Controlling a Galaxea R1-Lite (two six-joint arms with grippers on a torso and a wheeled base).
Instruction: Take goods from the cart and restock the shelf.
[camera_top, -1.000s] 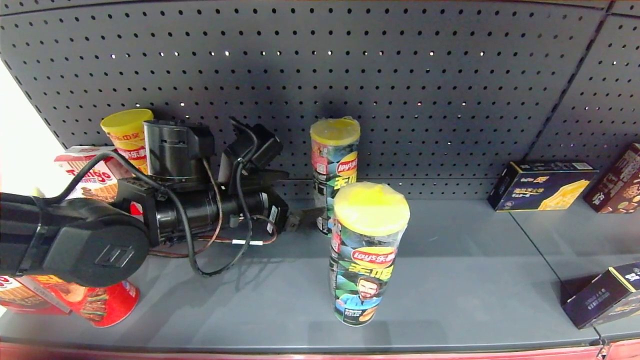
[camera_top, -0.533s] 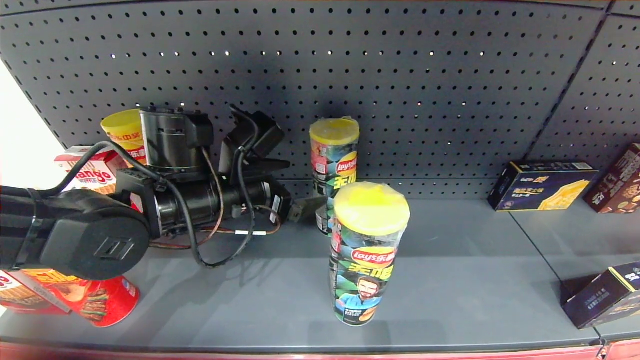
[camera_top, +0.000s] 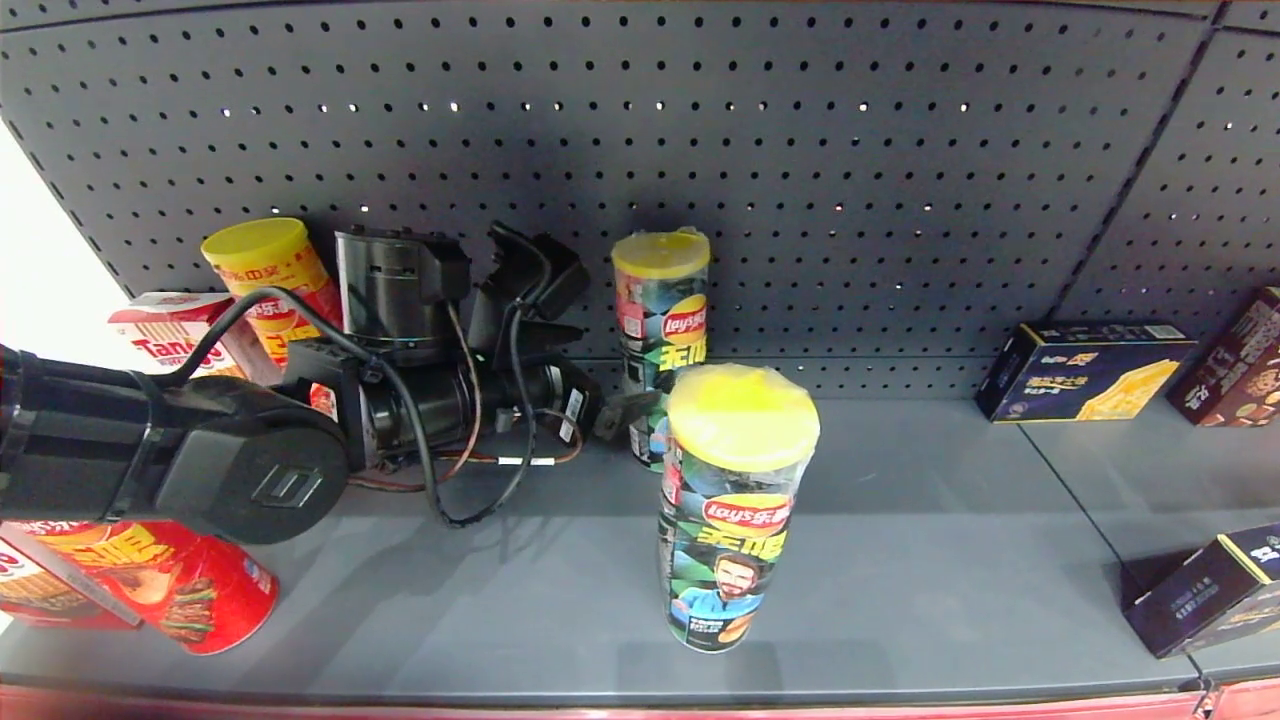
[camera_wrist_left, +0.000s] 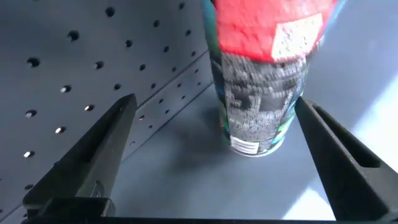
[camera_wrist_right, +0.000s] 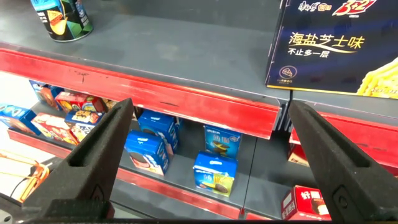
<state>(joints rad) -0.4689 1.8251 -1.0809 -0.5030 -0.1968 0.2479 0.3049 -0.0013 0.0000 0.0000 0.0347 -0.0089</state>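
Rear chip can (camera_top: 660, 330) (camera_wrist_left: 261, 93) stands on shelf deck (camera_top: 950, 560) close to pegboard back (camera_top: 800, 150), at 11 o'clock of front chip can (camera_top: 735, 500) and just behind it. L gripper (camera_top: 625, 412) (camera_wrist_left: 214, 106) is at 9 o'clock of rear can's base, low over deck, claw spread wide. Wrist cam shows can btwn the two fingers, right one touching it. R gripper (camera_wrist_right: 211, 104) is also wide open, holding nothing, near shelf's red front edge (camera_wrist_right: 186, 93). Yellow can (camera_top: 265, 270) sits at 10 o'clock behind L arm, red can (camera_top: 180, 580) stands upright at 8 o'clock, dark blue box (camera_top: 1085, 370) at 2 o'clock.
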